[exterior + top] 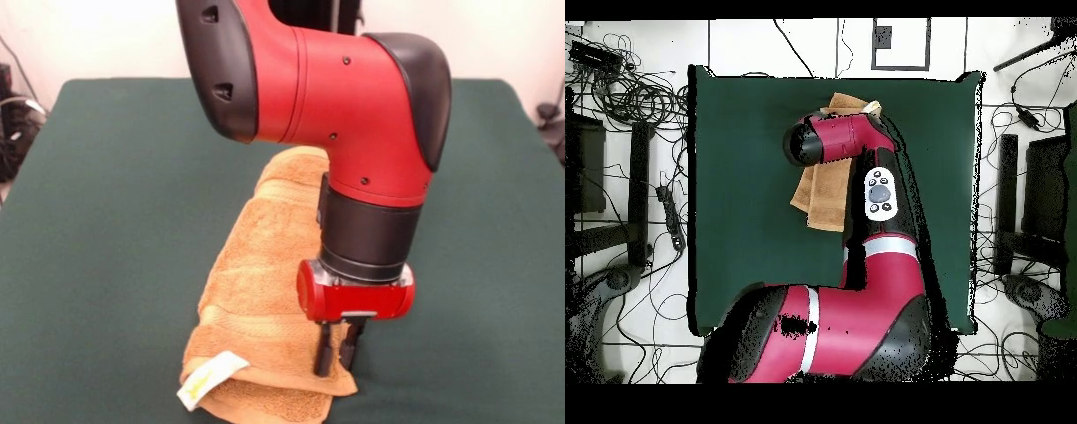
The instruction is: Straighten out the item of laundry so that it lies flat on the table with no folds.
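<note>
The orange-tan terry towel (256, 291) lies on the dark green table (106, 221) folded lengthwise into a long, narrow strip that runs from the middle of the cloth toward the near edge in the front view, with layers stacked on one another and a rolled fold along its left side. A paler woven band crosses it near the far end and another shows close to the near end, where a small white-yellow care tag (210, 378) sticks out at the near left corner. The red and black arm (353, 106) comes down from above and hides the towel's far right part. Its gripper (339, 349) points down at a slant at the towel's near right portion, the two dark fingers (324, 351) set narrowly, close together, with their tips at the level of the top layer; they seem to touch or pinch the fabric, though the contact itself is hard to make out. In the overhead view the towel (823, 200) shows as a tan strip near the table's far edge, mostly covered by the arm's red wrist (835, 140), with its far end poking out beyond the arm
</note>
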